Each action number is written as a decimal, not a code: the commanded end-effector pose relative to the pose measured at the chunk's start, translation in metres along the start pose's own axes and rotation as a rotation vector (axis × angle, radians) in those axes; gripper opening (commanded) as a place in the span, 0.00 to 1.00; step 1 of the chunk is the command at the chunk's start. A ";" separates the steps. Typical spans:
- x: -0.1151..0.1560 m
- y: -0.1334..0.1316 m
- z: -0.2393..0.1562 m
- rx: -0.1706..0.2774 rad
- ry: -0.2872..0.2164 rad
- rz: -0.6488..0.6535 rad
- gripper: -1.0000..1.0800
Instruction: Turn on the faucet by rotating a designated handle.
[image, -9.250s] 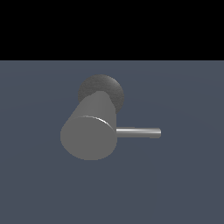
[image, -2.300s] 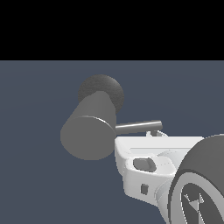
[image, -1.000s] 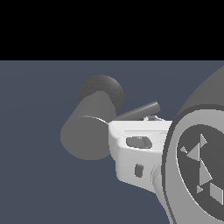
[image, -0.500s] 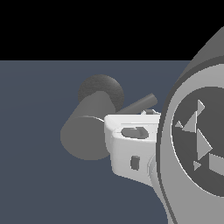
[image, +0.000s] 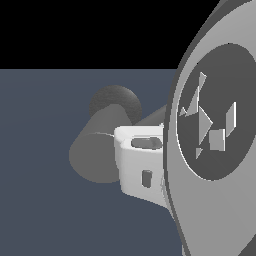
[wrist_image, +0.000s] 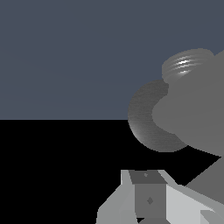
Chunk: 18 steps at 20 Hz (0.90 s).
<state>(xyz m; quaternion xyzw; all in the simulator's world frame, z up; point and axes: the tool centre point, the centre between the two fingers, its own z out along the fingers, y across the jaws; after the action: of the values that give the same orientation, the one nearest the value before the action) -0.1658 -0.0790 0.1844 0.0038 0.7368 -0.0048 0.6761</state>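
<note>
The faucet (image: 95, 155) is a thick matte grey cylinder with its flat round end toward the exterior view, on a dark rounded base (image: 116, 102). The handle (image: 152, 117), a thin grey rod, slants up toward the exterior view's right, and its far end is hidden behind my arm. The white hand of my gripper (image: 140, 165) sits just in front of the cylinder, below the rod. Its fingertips are hidden there. In the wrist view the faucet (wrist_image: 197, 113) fills one side. One grey finger (wrist_image: 148, 194) shows close to it. I cannot make out the gap between the jaws.
A large grey and white arm link (image: 215, 135) fills the exterior view's right and blocks what lies behind it. The floor (image: 40, 200) is plain dark blue-grey, with black background above it.
My arm has come up and toward the exterior view's left, filling more of the picture. The handle, level at first, now slants upward.
</note>
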 end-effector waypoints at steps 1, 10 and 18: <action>-0.020 0.007 0.001 -0.010 -0.047 -0.002 0.00; -0.040 0.017 0.001 -0.006 -0.063 -0.003 0.00; -0.058 0.025 0.000 -0.002 -0.076 -0.003 0.00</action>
<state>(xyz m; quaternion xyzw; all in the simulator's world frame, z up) -0.1666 -0.0578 0.2070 0.0037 0.7448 -0.0056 0.6673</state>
